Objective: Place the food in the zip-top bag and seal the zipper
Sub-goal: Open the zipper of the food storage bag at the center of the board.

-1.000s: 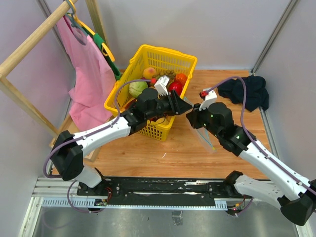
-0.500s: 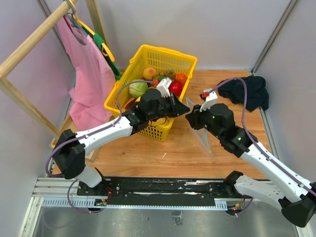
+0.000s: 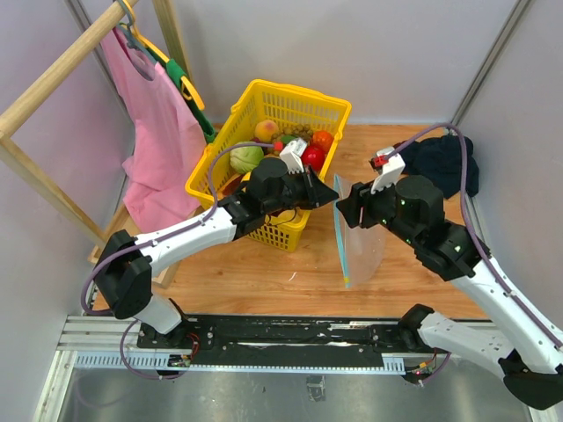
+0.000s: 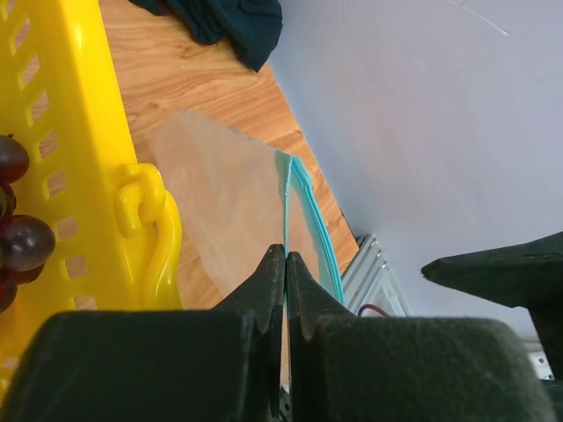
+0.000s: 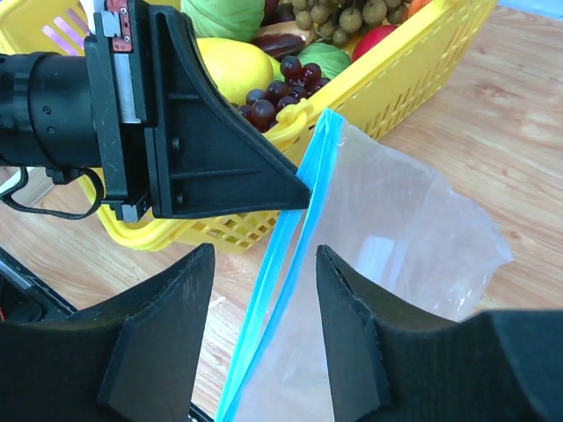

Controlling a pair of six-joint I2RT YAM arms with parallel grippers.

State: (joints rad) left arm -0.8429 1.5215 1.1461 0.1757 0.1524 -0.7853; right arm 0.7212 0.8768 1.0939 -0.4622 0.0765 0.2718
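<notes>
Our left gripper (image 4: 284, 255) is pinched shut on the bag (image 4: 220, 202) at its zipper (image 4: 311, 215), hanging it upright just beside the basket (image 4: 79, 114) for short transfers. Our right gripper (image 5: 264, 255) is spread wide, straddling the zipper and gripping nothing, probably to open the mouth. The food (image 5: 233, 66) is in the basket; the bag looks empty.
</notes>
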